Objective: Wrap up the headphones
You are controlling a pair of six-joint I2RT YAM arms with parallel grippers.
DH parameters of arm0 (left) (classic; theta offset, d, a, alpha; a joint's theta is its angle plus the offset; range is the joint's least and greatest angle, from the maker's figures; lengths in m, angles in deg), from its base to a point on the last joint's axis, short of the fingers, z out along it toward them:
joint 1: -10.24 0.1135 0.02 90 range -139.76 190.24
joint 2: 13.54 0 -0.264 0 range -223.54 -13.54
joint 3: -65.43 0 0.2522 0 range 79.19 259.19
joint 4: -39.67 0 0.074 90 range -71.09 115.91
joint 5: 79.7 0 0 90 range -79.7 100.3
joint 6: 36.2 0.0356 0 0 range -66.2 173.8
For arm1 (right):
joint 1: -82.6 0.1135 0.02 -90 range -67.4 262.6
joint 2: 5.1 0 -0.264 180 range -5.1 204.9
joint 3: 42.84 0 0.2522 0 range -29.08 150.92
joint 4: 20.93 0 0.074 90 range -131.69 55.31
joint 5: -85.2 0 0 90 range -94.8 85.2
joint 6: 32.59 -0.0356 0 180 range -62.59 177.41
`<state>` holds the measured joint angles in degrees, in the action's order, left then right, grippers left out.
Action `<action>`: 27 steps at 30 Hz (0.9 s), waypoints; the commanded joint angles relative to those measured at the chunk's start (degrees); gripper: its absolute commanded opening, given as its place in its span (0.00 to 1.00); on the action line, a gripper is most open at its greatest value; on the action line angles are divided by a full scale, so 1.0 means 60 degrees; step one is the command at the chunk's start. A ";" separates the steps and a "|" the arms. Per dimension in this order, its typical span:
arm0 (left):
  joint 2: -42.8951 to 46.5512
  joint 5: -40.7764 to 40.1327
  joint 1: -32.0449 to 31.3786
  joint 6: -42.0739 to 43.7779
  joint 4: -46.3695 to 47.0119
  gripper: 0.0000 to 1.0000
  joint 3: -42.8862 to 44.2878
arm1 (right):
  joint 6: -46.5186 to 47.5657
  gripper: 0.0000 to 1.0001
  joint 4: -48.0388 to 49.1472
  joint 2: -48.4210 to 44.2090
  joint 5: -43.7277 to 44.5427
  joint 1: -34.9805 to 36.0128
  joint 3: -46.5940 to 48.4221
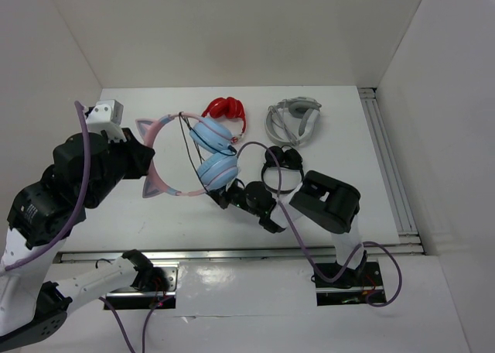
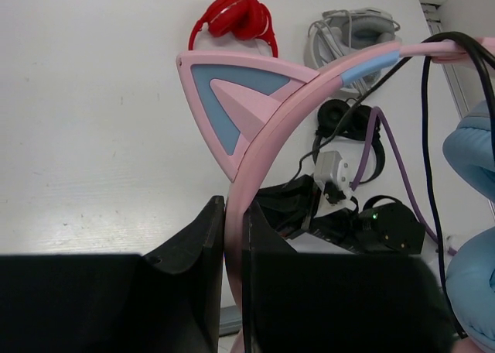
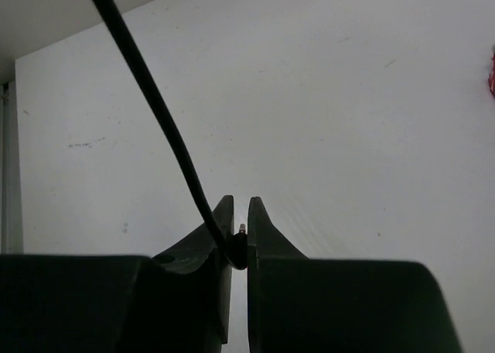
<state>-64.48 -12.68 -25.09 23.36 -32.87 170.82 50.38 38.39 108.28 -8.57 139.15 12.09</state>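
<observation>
The headphones have a pink headband with cat ears and two light blue earcups, and are held up over the table's middle. My left gripper is shut on the headband; in the left wrist view the pink band runs up out of the closed jaws, with one cat ear above and the earcups at the right. The thin dark cable hangs across the band's arc. My right gripper sits just below the lower earcup, shut on the cable's plug end; the cable runs up left.
A red pair, a grey-white pair and a small black pair lie behind and right of the held headphones. They also show in the left wrist view. A rail runs along the table's right edge. White walls enclose the table.
</observation>
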 commanded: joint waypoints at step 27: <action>-0.1529 -0.4534 0.0146 -0.0187 0.2459 0.00 -0.2499 | 0.1814 0.00 -1.1594 -0.6636 0.3631 0.4240 0.1150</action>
<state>-73.77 -37.40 -24.43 21.09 -24.96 155.17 58.69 -16.45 70.95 9.90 162.56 15.13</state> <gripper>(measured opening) 0.206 0.129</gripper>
